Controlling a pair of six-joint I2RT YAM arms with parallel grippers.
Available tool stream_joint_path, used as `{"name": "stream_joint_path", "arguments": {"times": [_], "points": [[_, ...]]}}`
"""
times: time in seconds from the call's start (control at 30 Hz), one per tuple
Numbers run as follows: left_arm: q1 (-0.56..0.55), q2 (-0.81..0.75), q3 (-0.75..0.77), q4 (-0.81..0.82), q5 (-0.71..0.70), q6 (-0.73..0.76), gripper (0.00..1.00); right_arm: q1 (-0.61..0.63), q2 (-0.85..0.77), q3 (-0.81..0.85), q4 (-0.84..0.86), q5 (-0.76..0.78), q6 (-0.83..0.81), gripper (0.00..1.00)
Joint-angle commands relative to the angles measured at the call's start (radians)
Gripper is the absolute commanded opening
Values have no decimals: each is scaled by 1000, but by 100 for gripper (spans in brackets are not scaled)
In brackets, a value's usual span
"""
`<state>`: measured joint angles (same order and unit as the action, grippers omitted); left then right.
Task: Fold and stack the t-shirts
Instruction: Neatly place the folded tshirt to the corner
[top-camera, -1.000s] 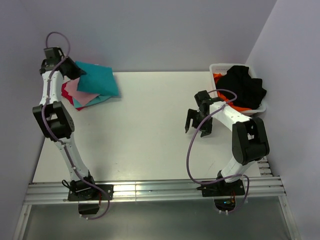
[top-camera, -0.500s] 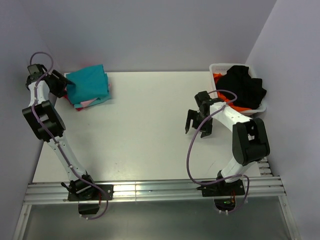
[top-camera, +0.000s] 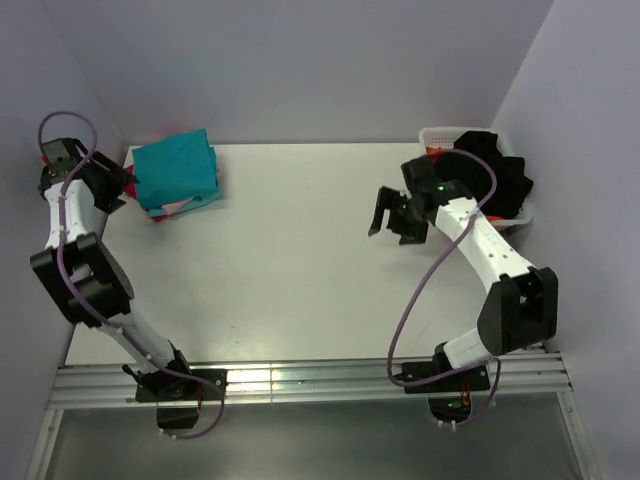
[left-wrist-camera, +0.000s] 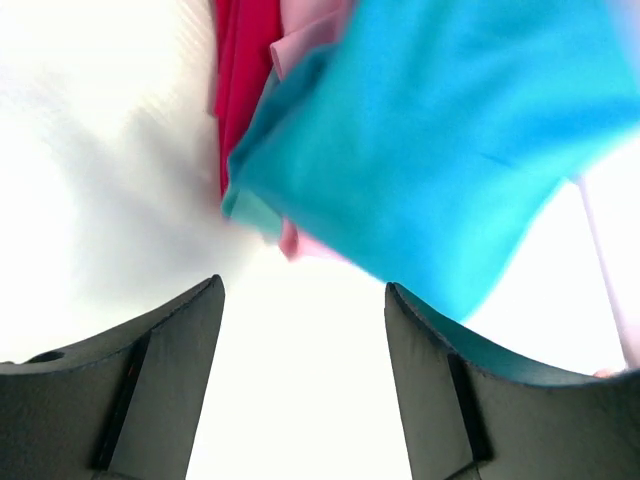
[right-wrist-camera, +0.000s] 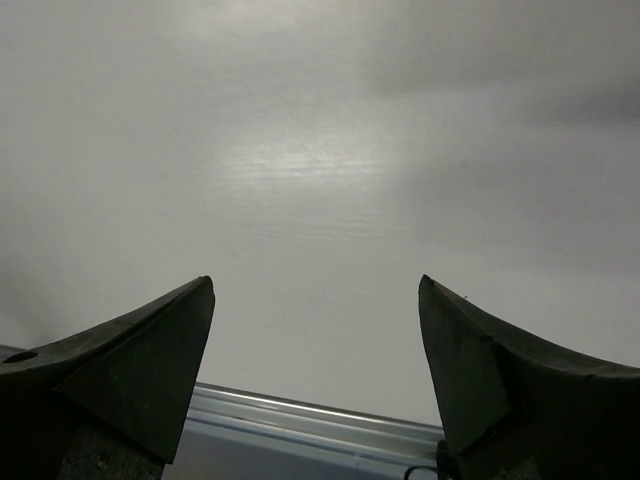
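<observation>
One stack of four t-shirts is seen at the far left corner of the table (top-camera: 300, 290). The teal t-shirt (top-camera: 176, 172) lies on top, with the pink t-shirt (left-wrist-camera: 300, 40), the red t-shirt (left-wrist-camera: 245, 60) and the lighter teal t-shirt (left-wrist-camera: 245, 207) under it. The left gripper (top-camera: 120, 183) is held spread and empty just beside the stack. The right gripper (top-camera: 393, 225) is also spread and empty, above the table near one white basket (top-camera: 432, 134), in which black cloth (top-camera: 490, 175) and orange cloth (top-camera: 435, 153) are piled.

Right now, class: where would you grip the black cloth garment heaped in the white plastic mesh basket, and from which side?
Probably its raised, bunched top, from straight above: the black cloth garment mounds above the rim of the white plastic mesh basket, whose walls block its sides.
</observation>
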<state>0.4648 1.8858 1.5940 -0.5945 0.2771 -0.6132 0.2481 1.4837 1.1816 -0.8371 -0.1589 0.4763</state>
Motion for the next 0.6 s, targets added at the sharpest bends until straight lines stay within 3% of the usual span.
{"name": "stream_joint_path", "arguments": {"times": [0.0,0.13,0.23,0.4,0.57], "points": [[-31,-233,-49,38,-131,-26,70,2,-101,165,-17,-25,-36,90],[-216,-371,-84,10,-236,16,70,6,-175,301,-51,-34,-48,91],[-325,-490,-204,12,-172,9,71,6,-242,328,-45,-45,-35,93],[-457,-753,-504,1,-145,-29,69,8,-387,300,32,-80,22,96],[-549,-1017,-574,-36,-206,-60,71,13,-470,286,49,-123,33,96]]}}
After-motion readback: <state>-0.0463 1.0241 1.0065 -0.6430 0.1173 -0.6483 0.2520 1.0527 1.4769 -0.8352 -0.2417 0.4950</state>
